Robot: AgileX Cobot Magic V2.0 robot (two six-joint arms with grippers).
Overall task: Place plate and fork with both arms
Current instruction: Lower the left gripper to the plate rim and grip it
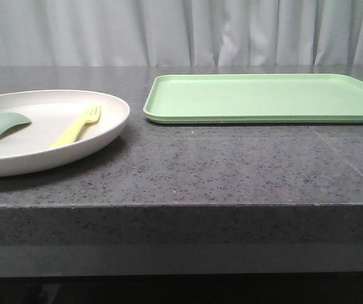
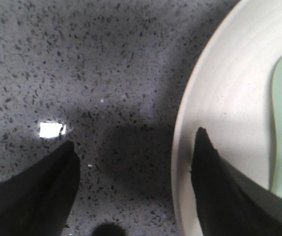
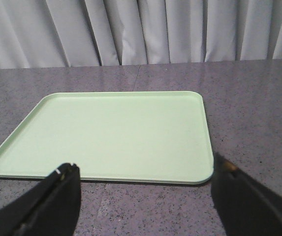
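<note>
Two spread fingers of the left hand straddle the plate rim (one over it).

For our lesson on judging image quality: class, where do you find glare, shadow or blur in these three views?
Front view: soft even light, with a shadow under the plate rim. Left wrist view: a bright glare spot on the table, a dark shadow between the left claw fingers, and slight blur. Right wrist view: the tray is evenly lit and sharp.
</note>
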